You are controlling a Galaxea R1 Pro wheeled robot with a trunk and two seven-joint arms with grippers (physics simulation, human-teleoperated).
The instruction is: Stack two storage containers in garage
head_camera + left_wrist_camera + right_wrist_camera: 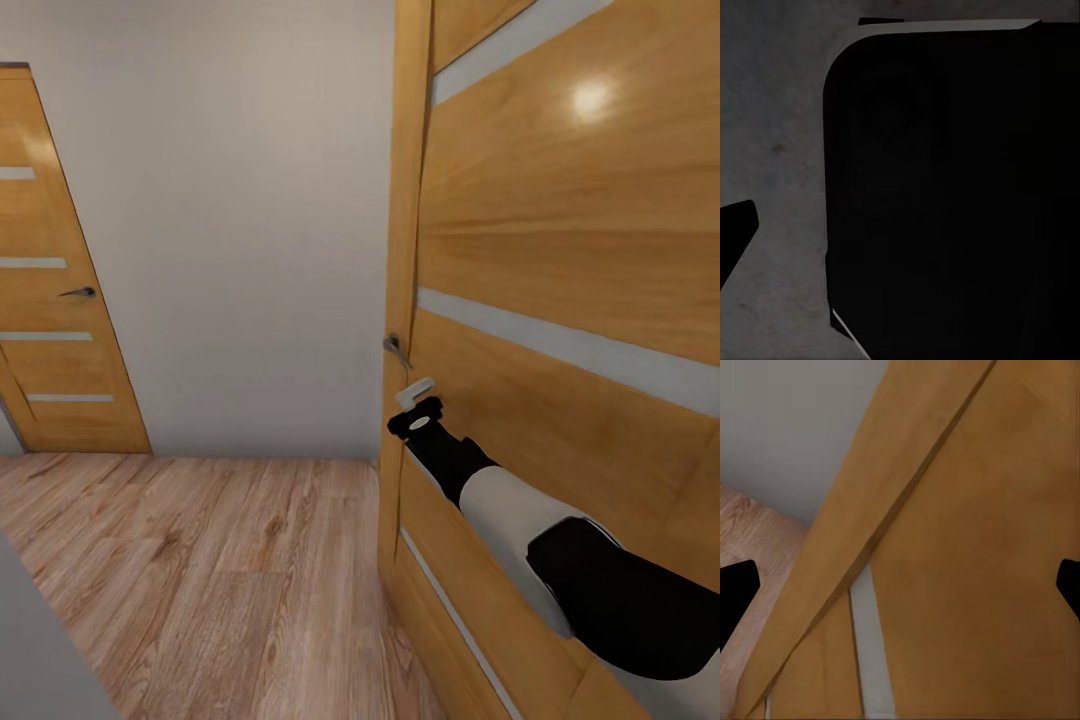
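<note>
Right arm at a wooden door, no bins in sight.
Right jaws spread wide, empty, door straight ahead; head view adds its handle nearby. Left jaws: cannot tell.

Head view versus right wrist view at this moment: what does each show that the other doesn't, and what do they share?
Head view alone: the right arm reaching toward the near door's handle, plus a second door across the hall. Right wrist view alone: the dark fingertips spread apart, nothing between them. Both: the near door, the grey wall and the wood floor.
</note>
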